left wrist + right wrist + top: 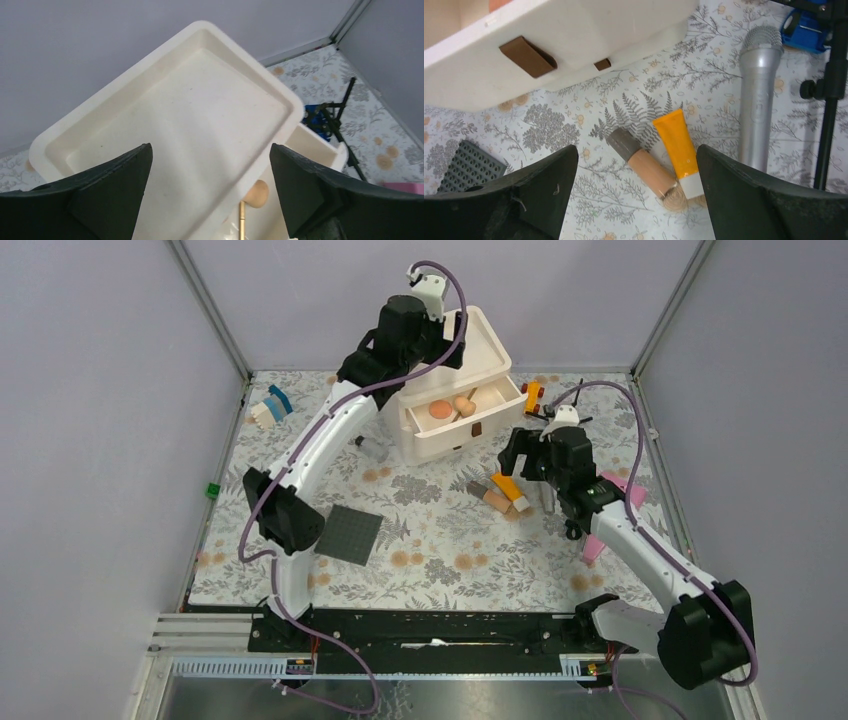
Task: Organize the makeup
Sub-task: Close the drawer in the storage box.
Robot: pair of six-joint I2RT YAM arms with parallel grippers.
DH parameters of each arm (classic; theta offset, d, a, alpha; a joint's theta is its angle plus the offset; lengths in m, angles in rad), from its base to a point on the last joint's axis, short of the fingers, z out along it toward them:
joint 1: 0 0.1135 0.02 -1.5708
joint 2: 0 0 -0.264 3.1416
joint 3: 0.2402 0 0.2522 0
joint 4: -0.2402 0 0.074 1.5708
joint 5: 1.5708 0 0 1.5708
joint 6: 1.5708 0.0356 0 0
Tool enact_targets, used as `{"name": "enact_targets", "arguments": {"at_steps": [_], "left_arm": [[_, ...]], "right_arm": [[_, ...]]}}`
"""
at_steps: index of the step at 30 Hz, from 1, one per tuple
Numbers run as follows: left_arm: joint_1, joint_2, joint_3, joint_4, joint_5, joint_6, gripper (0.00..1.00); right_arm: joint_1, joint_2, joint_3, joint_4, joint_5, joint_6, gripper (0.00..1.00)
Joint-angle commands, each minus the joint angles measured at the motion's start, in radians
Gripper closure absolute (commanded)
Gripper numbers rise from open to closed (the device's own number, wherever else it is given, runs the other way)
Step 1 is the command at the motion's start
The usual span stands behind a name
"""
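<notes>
Soft, even light (faint shadows), all views sharp.

At lower centre, between the wide-spread jaws of our right gripper [635, 152], we see an orange tube [676, 150] beside a dark-capped beige tube [641, 162]. A silver microphone [758, 95] lies at right, and a white box [574, 45] fills the upper left.

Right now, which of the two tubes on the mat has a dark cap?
The beige tube, leftmost in the right wrist view. The orange tube has a white cap, the silver-grey thing is a microphone.
</notes>
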Motion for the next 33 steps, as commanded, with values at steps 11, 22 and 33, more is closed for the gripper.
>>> {"name": "enact_targets", "arguments": {"at_steps": [11,22,33], "left_arm": [[0.074,0.105,-0.007,0.010,0.054,0.075,0.06],[0.072,0.166,-0.021,-0.041,0.057,0.150,0.15],[0.072,0.164,-0.080,-0.084,0.174,0.234,0.19]], "right_arm": [[-0.003,0.243,0.145,0.251,-0.015,0.081,0.05],[-0.003,0.386,0.207,0.374,-0.044,0.113,0.05],[-0.004,0.446,0.258,0.493,-0.101,0.115,0.05]]}}
